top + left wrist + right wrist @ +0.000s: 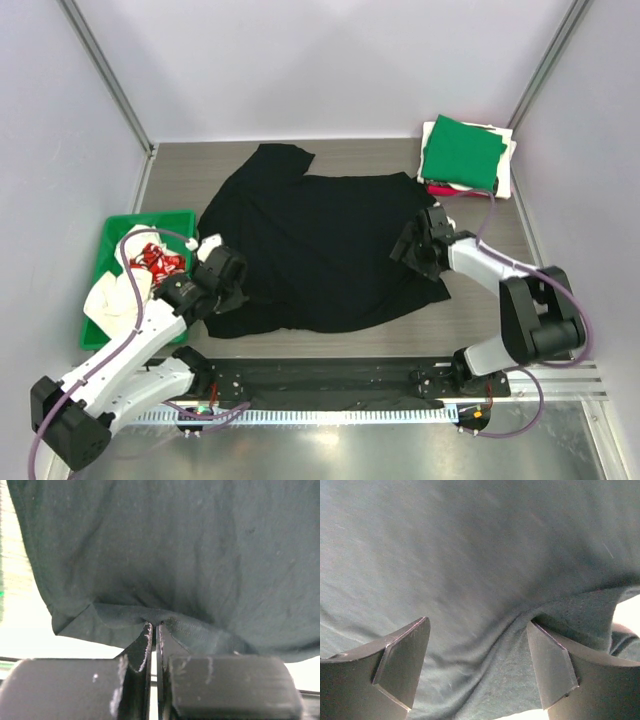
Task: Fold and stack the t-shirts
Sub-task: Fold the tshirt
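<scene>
Even bright light; wrist views soft, perhaps overexposed.

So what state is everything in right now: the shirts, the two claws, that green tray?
black t-shirt: unfolded, spread out, rumpled.
left gripper: shut on the black t-shirt's hem.
right gripper: open, cloth bunched between its fingers.
green t-shirt: folded, top of the far-right stack.
white t-shirt: folded, under the green one.
red t-shirt: only an edge shows in the stack.
green tray: holding red-and-white and pale items.
</scene>
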Robot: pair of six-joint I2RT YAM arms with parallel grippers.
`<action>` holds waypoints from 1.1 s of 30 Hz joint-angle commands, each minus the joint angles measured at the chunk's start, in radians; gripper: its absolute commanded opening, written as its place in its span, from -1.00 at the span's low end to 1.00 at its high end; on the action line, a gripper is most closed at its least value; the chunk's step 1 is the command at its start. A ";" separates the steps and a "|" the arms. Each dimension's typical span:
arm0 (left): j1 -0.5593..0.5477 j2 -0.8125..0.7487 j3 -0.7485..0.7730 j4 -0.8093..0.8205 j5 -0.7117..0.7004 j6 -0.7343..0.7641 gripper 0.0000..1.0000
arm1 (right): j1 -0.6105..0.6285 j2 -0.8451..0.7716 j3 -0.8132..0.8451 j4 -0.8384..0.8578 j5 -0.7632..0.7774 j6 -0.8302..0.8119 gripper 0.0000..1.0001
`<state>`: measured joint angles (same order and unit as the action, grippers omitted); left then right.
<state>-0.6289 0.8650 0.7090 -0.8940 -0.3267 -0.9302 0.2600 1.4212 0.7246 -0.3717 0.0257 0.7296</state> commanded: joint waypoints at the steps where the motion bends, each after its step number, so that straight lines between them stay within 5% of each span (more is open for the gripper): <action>1: 0.086 0.015 0.043 0.098 0.141 0.114 -1.00 | -0.001 0.068 0.142 0.063 -0.052 -0.108 0.66; 6: 0.175 0.048 0.030 0.147 0.192 0.149 -1.00 | -0.008 -0.010 0.200 -0.074 0.159 -0.145 0.67; 10: 0.244 0.084 0.024 0.161 0.201 0.145 -0.99 | -0.041 -0.181 0.083 -0.170 0.295 -0.018 0.68; 19: 0.362 0.104 0.018 0.205 0.299 0.175 -1.00 | -0.074 -0.473 -0.226 -0.220 0.292 0.223 0.51; 33: 0.363 0.077 0.004 0.221 0.295 0.172 -1.00 | -0.105 -0.410 -0.295 -0.164 0.267 0.243 0.16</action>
<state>-0.2726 0.9627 0.7147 -0.7128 -0.0433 -0.7765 0.1707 1.0000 0.4450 -0.5713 0.2852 0.9531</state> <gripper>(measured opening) 0.009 0.592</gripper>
